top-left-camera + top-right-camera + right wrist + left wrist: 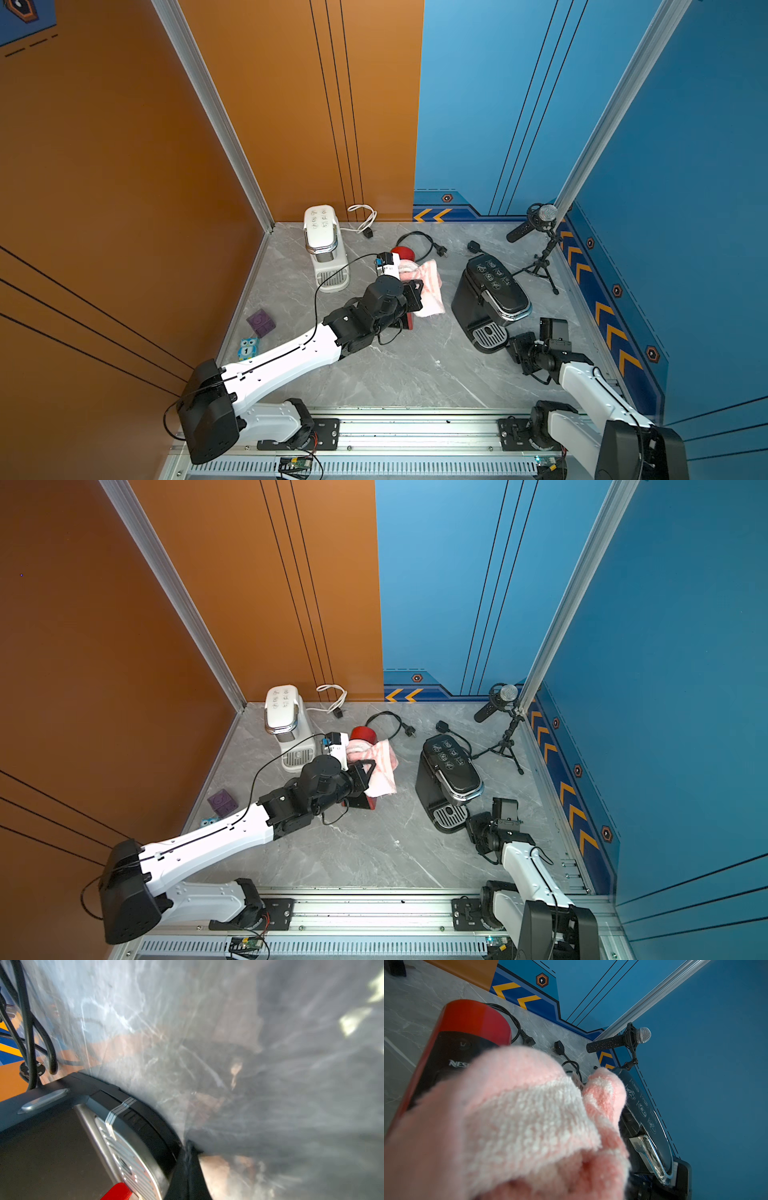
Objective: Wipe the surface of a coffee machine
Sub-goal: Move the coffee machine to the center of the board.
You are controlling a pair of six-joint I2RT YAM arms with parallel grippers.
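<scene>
Left claw (pixel 419 293) is pressed together on the pink cloth (pixel 430 286). The pads are buried in the pile, so the grip is read from the bunched fabric filling the left wrist view.

The cloth is draped over the red coffee machine (pixel 402 252), mid-tabletop, between the white coffee machine (pixel 322 245) and the black coffee machine (pixel 492 286). Only the red rear cap and a sliver of the front edge show in both top views.

Right claw (pixel 188 1163) is closed on nothing. It sits low on the tabletop (pixel 395 374), just beside the black machine's drip tray and well apart from the red one.

Risks, as judged:
- The red machine looks slim and nothing braces it. A sideways stroke with downward pressure could slide or tip it, since the right arm is too far off to steady it.
- Much of the cloth hangs loose beyond the pinch. The free end could fold under and bunch, or the fabric could pull out of the claw mid-stroke.
- A black cord (pixel 419 241) lies just behind the red machine. A long stroke rearward could snag it or drag the plug.
- The cloth blocks most of the left wrist view, so contact with the surface is hard to confirm from there.
- The left arm's own cable loops close to the white machine and could catch it on a wide sweep.
</scene>
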